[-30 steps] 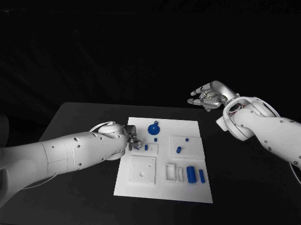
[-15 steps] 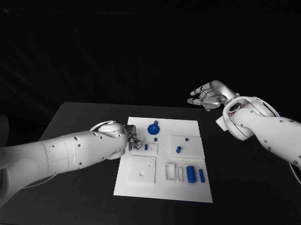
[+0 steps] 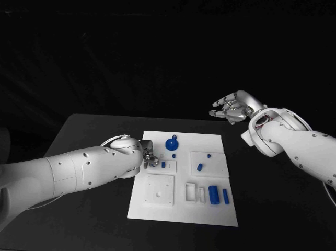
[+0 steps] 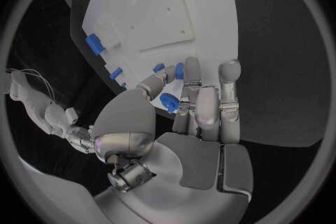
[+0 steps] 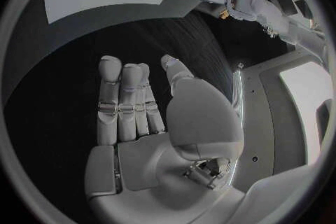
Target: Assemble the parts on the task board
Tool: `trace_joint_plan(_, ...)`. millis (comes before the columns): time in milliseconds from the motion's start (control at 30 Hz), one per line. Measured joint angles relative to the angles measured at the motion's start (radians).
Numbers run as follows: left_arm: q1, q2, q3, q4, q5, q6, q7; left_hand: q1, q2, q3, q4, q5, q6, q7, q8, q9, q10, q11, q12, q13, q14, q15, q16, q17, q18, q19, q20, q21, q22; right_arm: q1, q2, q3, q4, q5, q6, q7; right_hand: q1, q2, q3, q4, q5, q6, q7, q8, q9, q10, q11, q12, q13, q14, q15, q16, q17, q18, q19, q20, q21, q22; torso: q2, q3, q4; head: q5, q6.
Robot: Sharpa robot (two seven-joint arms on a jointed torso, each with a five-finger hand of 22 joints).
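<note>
The white task board lies in the middle of the table. My left hand reaches over its left side, at a raised oblong block. There its thumb and a finger pinch a small blue part, and a second small blue piece stands right beside it. A round blue part lies just beyond that hand. My right hand hangs high past the board's far right corner, fingers partly curled and holding nothing.
On the board lie a short blue part on the right block and two blue cylinders near the front right. A white square plate sits at the front left. Black table surrounds the board.
</note>
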Motion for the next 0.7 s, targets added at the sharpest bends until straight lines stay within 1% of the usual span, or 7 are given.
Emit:
trace_joint_plan(200, 0.000, 0.000, 0.000, 0.000, -0.003, 0.000, 0.000, 0.000, 0.000, 0.000, 0.000, 0.000, 0.000, 0.000, 0.000, 0.001, 0.000, 0.000, 0.000, 0.002, 0.000, 0.000, 0.005, 0.003, 0.000, 0.000, 0.000, 0.004, 0.000, 0.000, 0.000, 0.000, -0.001, 0.000, 0.000, 0.000, 0.000, 0.000, 0.000, 0.000, 0.000, 0.000, 0.000, 0.000, 0.000, 0.000, 0.000, 0.000, 0.000, 0.000, 0.000, 0.000, 0.000, 0.000, 0.000, 0.000, 0.000, 0.000, 0.000, 0.0001, -0.0002, 0.000, 0.001)
trace_joint_plan(267, 0.000, 0.001, 0.000, -0.001, -0.003, 0.000, 0.001, 0.004, -0.004, -0.003, -0.003, 0.000, 0.000, 0.000, 0.000, 0.001, 0.002, -0.002, 0.000, 0.002, 0.000, 0.000, 0.005, 0.004, 0.000, 0.000, 0.000, 0.007, 0.000, 0.000, 0.000, 0.000, -0.001, 0.000, 0.000, 0.000, 0.000, 0.000, 0.000, 0.000, 0.000, 0.000, 0.000, 0.000, 0.000, 0.000, 0.000, 0.000, 0.000, 0.000, 0.000, 0.000, 0.000, 0.000, 0.000, 0.000, 0.000, 0.000, 0.000, 0.0002, -0.0002, 0.000, 0.001)
trace_joint_plan(367, 0.000, 0.001, 0.000, -0.002, -0.003, 0.002, 0.001, 0.004, -0.004, -0.005, -0.005, 0.000, 0.004, 0.004, 0.000, 0.002, 0.006, 0.002, 0.000, 0.003, 0.000, 0.000, 0.008, 0.006, 0.000, 0.001, 0.001, 0.012, 0.000, 0.000, 0.001, 0.000, -0.002, 0.000, 0.000, 0.000, 0.000, 0.000, 0.000, 0.000, 0.000, 0.000, 0.000, 0.000, 0.000, 0.000, 0.000, 0.000, 0.000, 0.000, 0.000, 0.000, 0.000, 0.000, 0.000, 0.000, 0.000, 0.000, 0.000, 0.0005, -0.0002, 0.000, 0.001)
trace_joint_plan(533, 0.001, 0.008, 0.001, -0.011, -0.002, 0.008, 0.002, 0.004, -0.004, -0.006, -0.006, 0.000, 0.009, 0.007, -0.010, 0.002, 0.007, 0.000, 0.000, 0.004, 0.004, 0.000, 0.008, 0.004, 0.000, 0.002, 0.002, 0.015, 0.000, -0.001, 0.002, 0.000, -0.004, 0.001, 0.000, 0.001, 0.000, 0.000, 0.000, 0.000, 0.000, 0.000, 0.000, 0.000, 0.000, 0.000, 0.000, 0.000, 0.000, 0.000, 0.000, 0.000, 0.000, 0.000, 0.000, 0.000, 0.000, 0.000, 0.000, 0.0006, -0.0001, -0.001, 0.000)
trace_joint_plan(600, 0.001, 0.011, 0.001, -0.016, 0.000, 0.013, 0.002, 0.004, -0.004, -0.006, -0.006, 0.000, 0.009, 0.007, -0.010, 0.002, 0.007, 0.000, 0.000, 0.006, 0.004, 0.000, 0.008, 0.004, 0.000, -0.002, 0.005, 0.015, 0.000, -0.001, 0.002, 0.000, -0.005, 0.001, 0.000, 0.001, -0.002, 0.002, 0.003, -0.003, 0.000, 0.000, 0.000, 0.000, 0.000, 0.000, 0.000, 0.000, -0.001, 0.000, 0.000, 0.000, 0.000, 0.000, 0.000, 0.000, 0.000, 0.000, 0.000, 0.0007, -0.0001, -0.001, -0.001)
trace_joint_plan(633, 0.002, 0.012, 0.001, -0.018, 0.001, 0.015, 0.002, 0.002, -0.002, -0.006, -0.006, -0.008, 0.010, 0.007, -0.010, 0.002, 0.011, 0.003, 0.000, 0.007, 0.005, 0.001, 0.008, 0.005, 0.000, -0.002, 0.005, 0.015, 0.000, -0.001, 0.003, 0.000, -0.005, 0.001, 0.000, 0.001, -0.003, 0.003, 0.004, -0.004, 0.002, 0.000, 0.000, 0.000, 0.000, 0.000, 0.000, 0.000, -0.001, 0.000, 0.000, 0.000, 0.000, 0.000, 0.000, 0.000, 0.000, 0.000, 0.000, 0.0006, 0.0000, -0.001, -0.001)
trace_joint_plan(700, 0.002, 0.016, 0.002, -0.023, 0.003, 0.020, 0.002, 0.001, -0.001, -0.006, -0.006, -0.016, 0.016, 0.006, -0.012, 0.002, 0.014, 0.000, 0.000, 0.008, 0.005, 0.002, 0.008, 0.008, 0.000, -0.001, 0.005, 0.015, 0.000, -0.001, 0.003, 0.000, -0.005, 0.001, 0.000, 0.001, -0.003, 0.003, 0.004, -0.004, 0.010, 0.000, 0.000, 0.000, 0.000, 0.000, 0.000, 0.000, -0.001, 0.000, 0.000, 0.000, 0.000, 0.000, 0.000, 0.000, 0.000, 0.000, 0.000, 0.0011, 0.0000, -0.001, -0.001)
